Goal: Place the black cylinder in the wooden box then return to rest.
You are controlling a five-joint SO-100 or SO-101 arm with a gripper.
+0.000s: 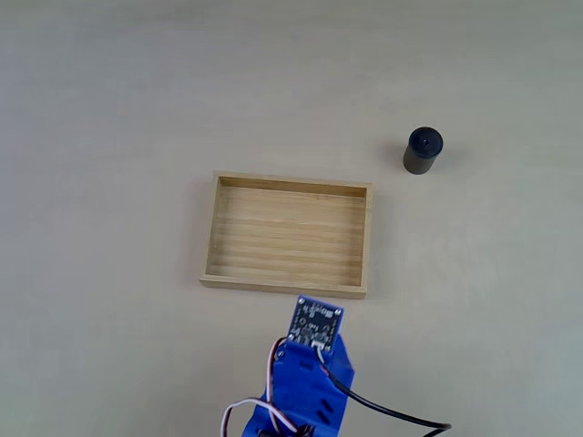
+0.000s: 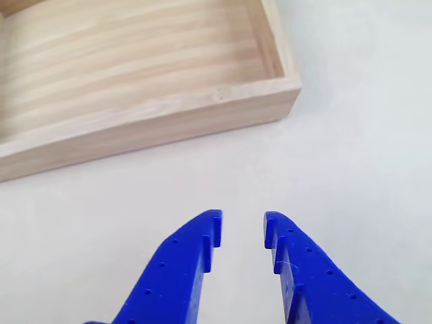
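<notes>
Well, nothing has been picked up yet. The pincer (image 2: 242, 227) hangs low over the bare table (image 2: 364, 135), its two blue fingers (image 2: 196, 246) parted by a narrow gap with nothing between them, so it is slightly open and empty. The wooden box (image 1: 211, 232) lies just ahead of it, near wall facing the tips, floor bare. In the fixed view the cylinder (image 1: 423, 151) stands upright well beyond the box's far right corner, off to the pincer's right and further out than the box itself.

What could go wrong, to my eye: the box sits partly between the arm and the cylinder, so a low, straight reach might clip the box's right wall or corner and shove it across the table. The gap between the fingers also looks tight for the cylinder; if it is not widened first, the tips could strike the top or side and tip it, and on its side it may roll. A late release on the way back could catch the low wall.

The arm (image 1: 305, 382) comes in from the bottom edge of the fixed view, folded in close, wrist board and cables on top, pointing forward at the box's near wall.
</notes>
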